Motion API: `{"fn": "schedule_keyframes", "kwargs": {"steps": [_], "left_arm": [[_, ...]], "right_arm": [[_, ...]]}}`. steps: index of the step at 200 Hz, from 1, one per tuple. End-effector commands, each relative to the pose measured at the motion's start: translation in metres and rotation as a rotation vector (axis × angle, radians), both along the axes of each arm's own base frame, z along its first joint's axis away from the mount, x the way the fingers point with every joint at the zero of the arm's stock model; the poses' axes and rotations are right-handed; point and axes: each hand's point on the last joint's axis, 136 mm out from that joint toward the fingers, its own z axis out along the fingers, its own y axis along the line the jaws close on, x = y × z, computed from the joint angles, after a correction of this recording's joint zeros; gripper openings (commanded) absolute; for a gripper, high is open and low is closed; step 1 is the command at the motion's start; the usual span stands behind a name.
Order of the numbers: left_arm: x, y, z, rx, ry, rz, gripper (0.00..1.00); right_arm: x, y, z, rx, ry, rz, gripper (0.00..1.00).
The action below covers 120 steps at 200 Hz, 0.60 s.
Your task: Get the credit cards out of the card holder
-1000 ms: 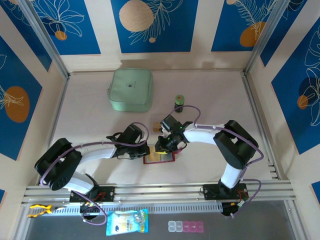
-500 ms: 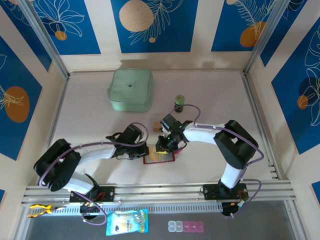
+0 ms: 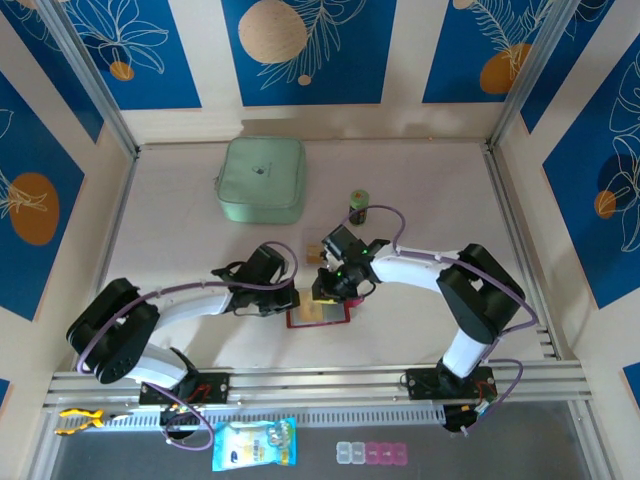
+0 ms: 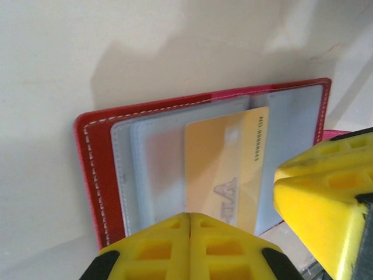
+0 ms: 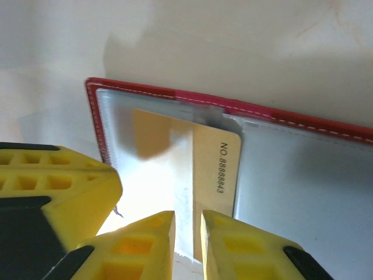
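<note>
The red card holder [image 3: 336,319] lies open on the table between both arms, its clear pockets [image 4: 157,169] facing up. An orange-tan credit card [image 4: 224,157] sticks partly out of a pocket, its number band [image 5: 224,169] bare. My left gripper [image 4: 190,217] is shut with nothing between its jaws, its tips over the near edge of the pockets. My right gripper [image 5: 187,220] stands over the card's end, jaws a narrow gap apart, the card lying flat beneath them. In the top view the left gripper [image 3: 292,300] and right gripper [image 3: 322,295] meet at the holder.
A mint-green square case [image 3: 262,180] sits at the back left. A small dark bottle with a green cap [image 3: 359,205] stands behind the right gripper. A small tan card-like piece [image 3: 312,252] lies just beyond the holder. A blue packet [image 3: 255,443] lies below the front rail.
The right arm's elbow has shifted slightly to the right. Both grippers stay at the card holder, which has not moved.
</note>
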Motion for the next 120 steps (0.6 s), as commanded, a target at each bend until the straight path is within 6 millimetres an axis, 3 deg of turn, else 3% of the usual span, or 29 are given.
{"fn": "schedule_keyframes", "kwargs": {"steps": [1,50,120], "left_arm": [[0.002,-0.007,0.010,-0.018,-0.018,-0.025,0.02],[-0.003,-0.012,-0.001,-0.020,0.009,-0.043,0.01],[-0.010,-0.005,-0.018,0.022,0.047,-0.039,0.00]], "right_arm": [[-0.002,-0.005,0.005,0.023,0.009,-0.014,0.21],[-0.003,-0.009,-0.003,0.030,0.038,-0.027,0.21],[-0.006,-0.008,-0.015,0.034,0.070,-0.026,0.22]]}}
